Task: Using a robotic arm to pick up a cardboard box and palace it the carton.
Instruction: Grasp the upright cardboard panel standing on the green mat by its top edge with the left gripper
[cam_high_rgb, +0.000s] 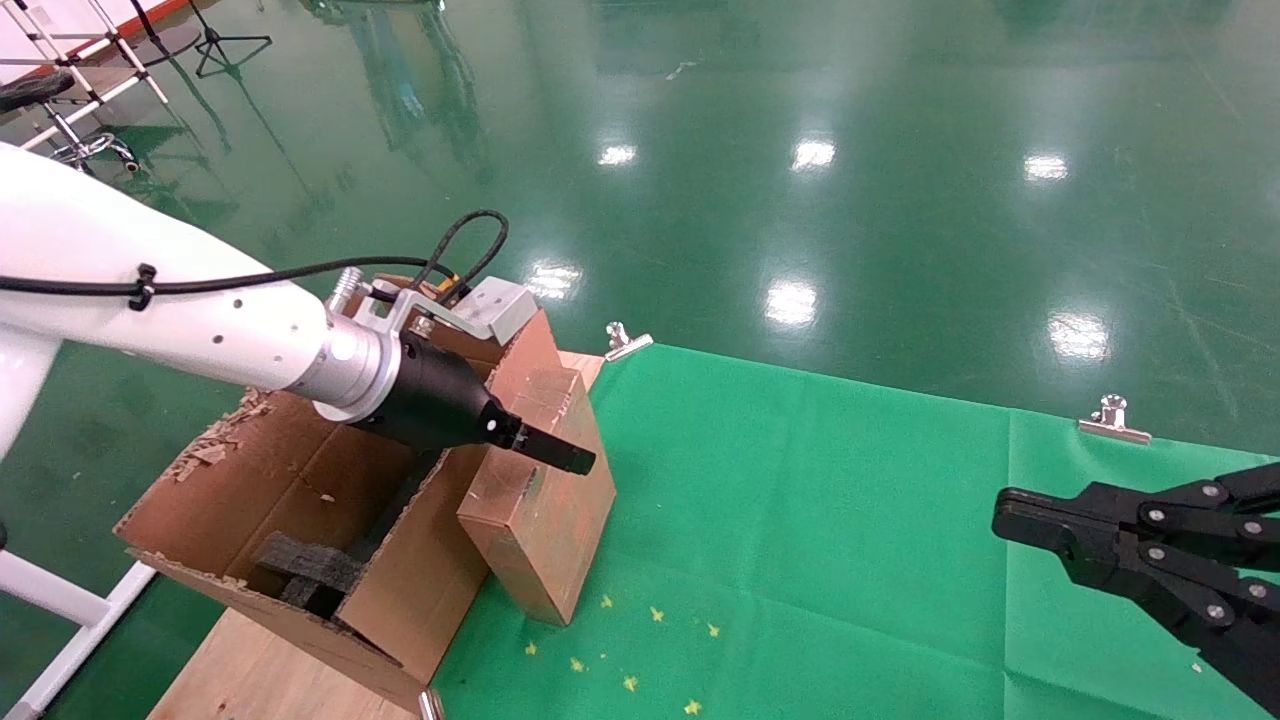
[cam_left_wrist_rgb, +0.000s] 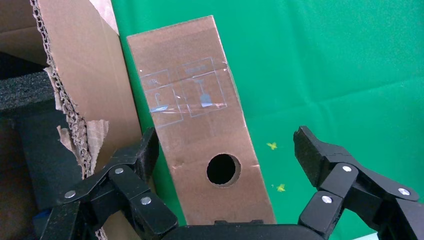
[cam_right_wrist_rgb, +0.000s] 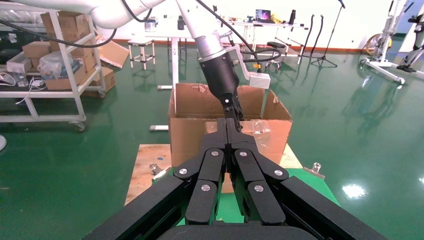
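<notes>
The small brown cardboard box (cam_high_rgb: 540, 520) stands tilted on the green cloth, close beside the outer wall of the carton (cam_high_rgb: 300, 490). Its taped face with the round hole (cam_left_wrist_rgb: 222, 170) fills the left wrist view. My left gripper (cam_high_rgb: 560, 455) on the white robotic arm (cam_high_rgb: 200, 320) is at the box's upper part. It is open (cam_left_wrist_rgb: 227, 145), one finger (cam_left_wrist_rgb: 147, 150) close against the box's carton-side edge, the other finger (cam_left_wrist_rgb: 312, 150) well clear of it. My right gripper (cam_high_rgb: 1005, 520) hangs shut (cam_right_wrist_rgb: 229, 125) at the right, holding nothing.
Black foam blocks (cam_high_rgb: 305, 570) lie inside the carton, whose flaps (cam_high_rgb: 215, 445) are ragged. The carton rests on a wooden board (cam_high_rgb: 270, 670). Metal clips (cam_high_rgb: 1112, 420) pin the green cloth (cam_high_rgb: 800, 520). Small yellow marks (cam_high_rgb: 630, 650) dot the cloth near the box.
</notes>
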